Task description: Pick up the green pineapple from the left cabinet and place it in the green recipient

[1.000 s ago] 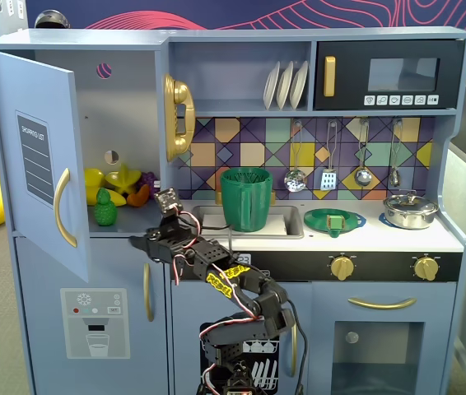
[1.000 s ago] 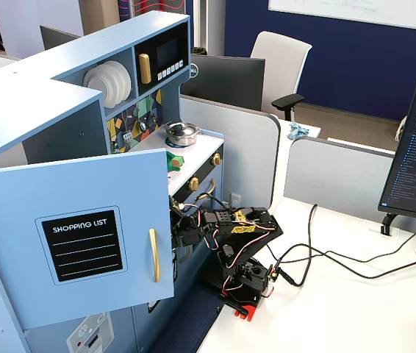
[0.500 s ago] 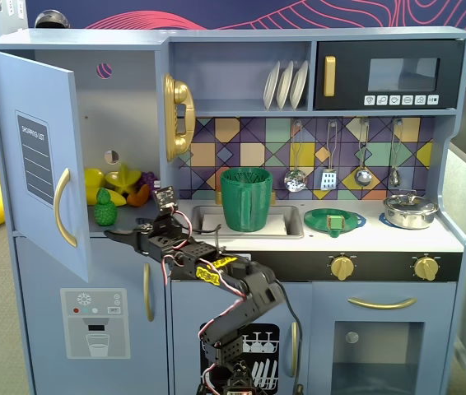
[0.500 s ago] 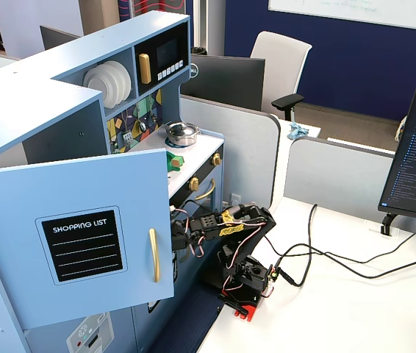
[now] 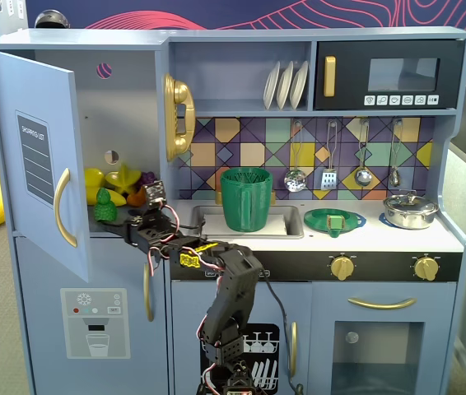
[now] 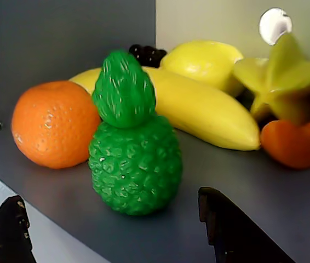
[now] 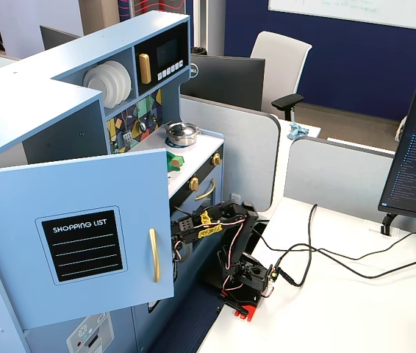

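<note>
The green pineapple (image 6: 136,159) stands upright near the front edge of the left cabinet's shelf (image 6: 286,208). In a fixed view it (image 5: 105,206) shows inside the left cabinet (image 5: 130,115), whose blue door (image 5: 39,156) is swung open. My gripper (image 6: 110,196) is open; its two black fingers (image 6: 226,224) sit low on either side of the pineapple, just short of it and not touching. In that fixed view the gripper (image 5: 131,222) is at the shelf's front edge. The green recipient (image 5: 246,197) stands in the sink. In the other fixed view the door (image 7: 83,235) hides the pineapple.
An orange (image 6: 53,123) touches the pineapple's left side. A banana (image 6: 199,109), a lemon (image 6: 204,60), a yellow star fruit (image 6: 278,82) and dark grapes (image 6: 147,53) lie behind it. A green plate (image 5: 334,220) and a pot (image 5: 410,210) sit on the counter.
</note>
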Tool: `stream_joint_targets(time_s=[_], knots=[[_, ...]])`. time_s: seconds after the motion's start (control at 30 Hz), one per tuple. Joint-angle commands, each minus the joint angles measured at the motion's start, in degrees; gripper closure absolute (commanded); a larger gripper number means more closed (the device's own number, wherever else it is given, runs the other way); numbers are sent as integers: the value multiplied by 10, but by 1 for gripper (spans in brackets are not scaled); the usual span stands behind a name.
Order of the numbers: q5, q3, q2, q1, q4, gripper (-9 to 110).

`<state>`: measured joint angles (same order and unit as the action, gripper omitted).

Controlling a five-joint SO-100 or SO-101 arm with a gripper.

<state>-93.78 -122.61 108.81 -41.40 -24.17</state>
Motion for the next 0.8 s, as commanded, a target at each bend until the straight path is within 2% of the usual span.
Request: stream_joint_targets(time_s=[0.0,0.47,0.77], knots=[[-16,60,-19,-7,-31,67],[-65,236,-191,-18,-62,68],[-69,263,-222,2,-47,68]])
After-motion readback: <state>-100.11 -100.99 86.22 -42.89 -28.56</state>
